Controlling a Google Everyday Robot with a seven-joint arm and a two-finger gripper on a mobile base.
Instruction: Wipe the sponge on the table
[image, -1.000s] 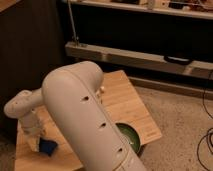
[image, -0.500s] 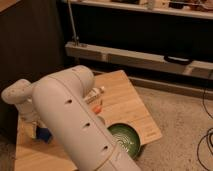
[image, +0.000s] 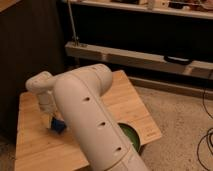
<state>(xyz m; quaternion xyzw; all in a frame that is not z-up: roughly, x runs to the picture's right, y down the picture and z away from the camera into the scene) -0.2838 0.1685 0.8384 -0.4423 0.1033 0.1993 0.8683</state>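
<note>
Claw: the claw (image: 53, 121) hangs low at the tip of the white arm (image: 87, 115). Its fingers are a little apart and, as far as I can judge, pinching the sponge.
Sponge: the dark blue sponge (image: 60, 126) sits right at the claw's tips, down on the wooden desk (image: 127, 97).
Change: a second ago the claw and sponge were nearer the desk's front edge. Both have since slid away from it, and the arm has swung along with them.
Meaning: the sponge moving across the planks reads as a wiping stroke under way (how many strokes are wanted, the scene cannot say).
Bowl: the green bowl (image: 131, 139) lies well to the claw's right, half hidden behind the arm, and has not moved.
</note>
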